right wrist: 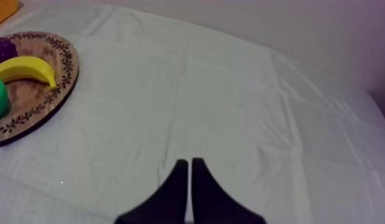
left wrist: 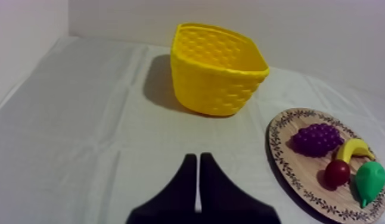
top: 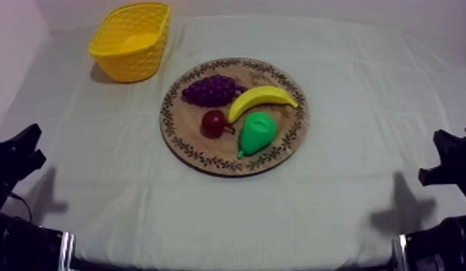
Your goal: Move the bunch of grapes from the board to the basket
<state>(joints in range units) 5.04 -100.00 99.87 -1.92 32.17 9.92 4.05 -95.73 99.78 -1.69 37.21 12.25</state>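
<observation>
A purple bunch of grapes (top: 210, 90) lies on the far left part of the round wooden board (top: 187, 140) at the table's middle. An empty yellow basket (top: 132, 40) stands at the far left, apart from the board. From the left wrist, the grapes (left wrist: 316, 139) lie on the board (left wrist: 281, 156) to the right of my left gripper (left wrist: 198, 159), and the basket (left wrist: 217, 68) is straight ahead. My left gripper (top: 19, 148) is held well above the table at the left, shut on nothing. My right gripper (top: 446, 157) is held well above the table at the right; its fingers (right wrist: 189, 164) lie together as a wedge.
On the board also lie a yellow banana (top: 260, 101), a green pear (top: 257, 132) and a small red fruit (top: 214, 123). Bare grey-white cloth (top: 106, 180) spreads around the board. A wall closes the far side of the table.
</observation>
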